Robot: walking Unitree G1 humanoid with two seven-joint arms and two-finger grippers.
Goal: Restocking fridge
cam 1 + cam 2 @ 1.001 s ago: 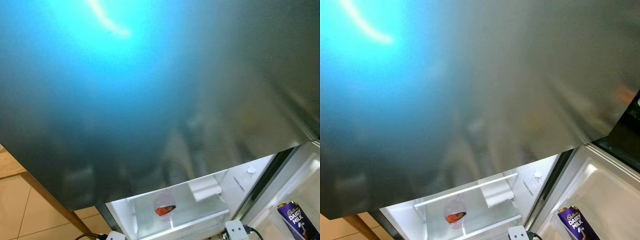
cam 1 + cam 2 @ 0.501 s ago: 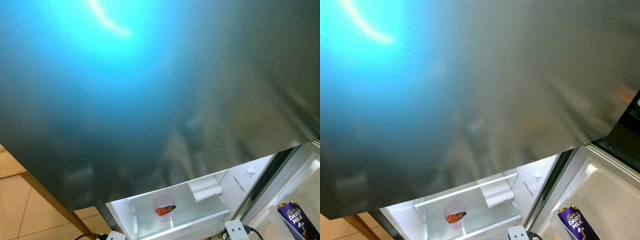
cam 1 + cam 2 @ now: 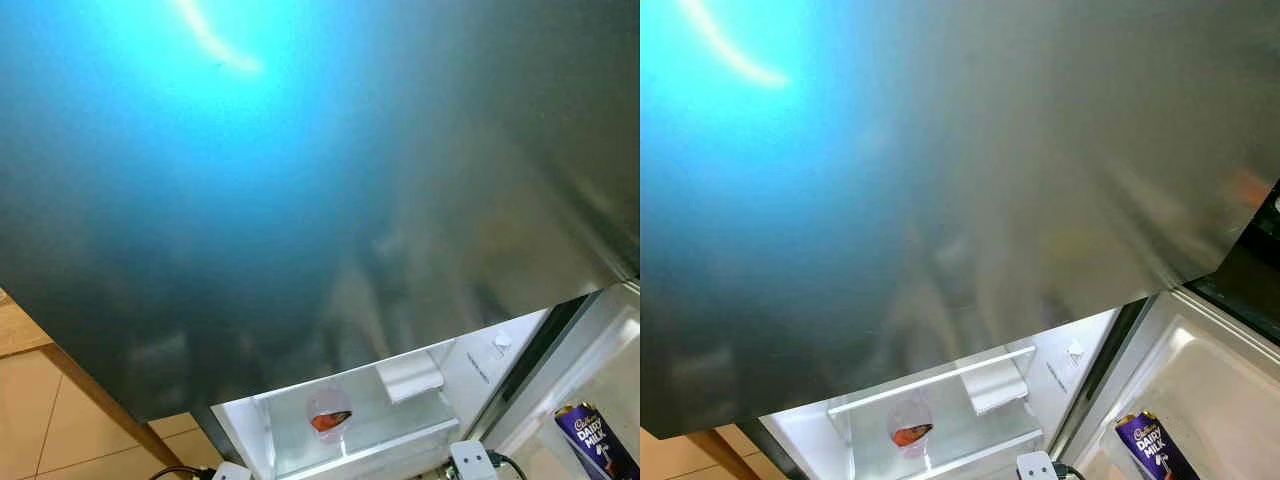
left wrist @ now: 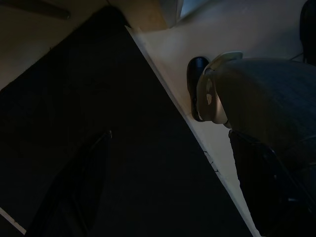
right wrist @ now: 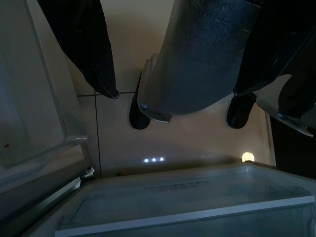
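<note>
The fridge's upper steel door (image 3: 330,180) stands shut, close before me, with a blue glare on it. Below it the lower compartment (image 3: 350,420) is open and lit. A clear cup (image 3: 329,415) with something orange-red in it stands on its shelf, beside a white plastic piece (image 3: 408,376). A purple Cadbury Dairy Milk bar (image 3: 592,437) stands in the open door's rack on the right. Both arms hang low. My left gripper (image 4: 168,136) is open above a dark surface. My right gripper (image 5: 175,94) is open, with a glass fridge shelf (image 5: 187,202) in its view.
Beige floor tiles (image 3: 40,420) and a wooden edge (image 3: 95,395) show at lower left. My own leg (image 5: 197,59) and black feet (image 5: 138,111) stand on the tiles in front of the fridge. Two small white boxes with black cables (image 3: 470,460) sit at the bottom edge.
</note>
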